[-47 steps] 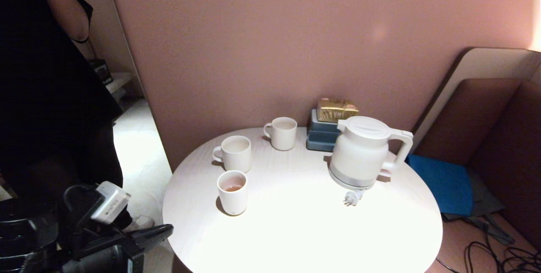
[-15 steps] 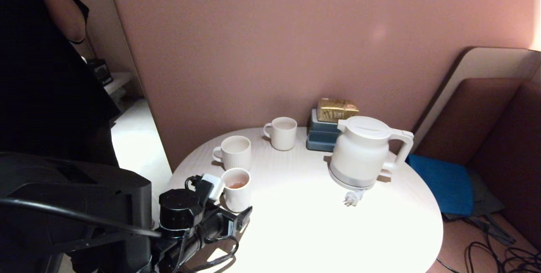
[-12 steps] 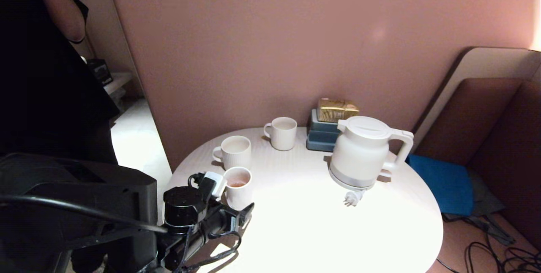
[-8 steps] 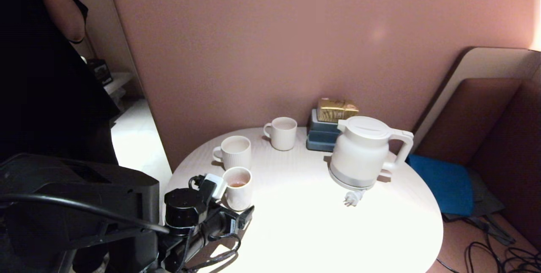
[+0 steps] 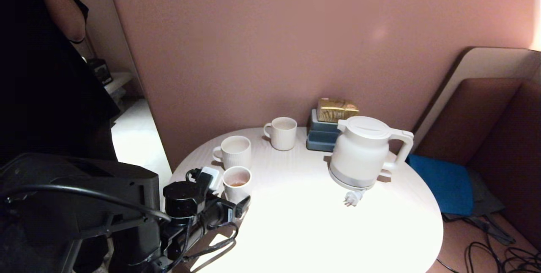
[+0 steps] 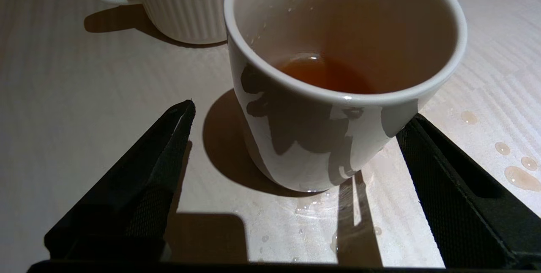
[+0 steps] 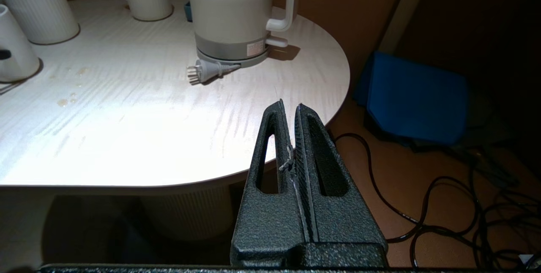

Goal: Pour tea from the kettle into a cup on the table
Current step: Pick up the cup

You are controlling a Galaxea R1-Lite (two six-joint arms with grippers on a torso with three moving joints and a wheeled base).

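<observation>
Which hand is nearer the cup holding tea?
Left. The left hand is open around the handleless cup; the right hand is shut, off the table's near edge.

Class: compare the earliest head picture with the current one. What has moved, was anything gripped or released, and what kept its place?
The left end effector advanced from the table edge to the handleless cup, which shifted slightly toward the ribbed mug. Its fingers flank the cup, open, gripping nothing. The kettle, its plug and the far mug stayed put.

The round white table (image 5: 304, 230) carries three cups (image 5: 237, 183), the kettle (image 5: 361, 151), and stacked boxes (image 5: 322, 134).
</observation>
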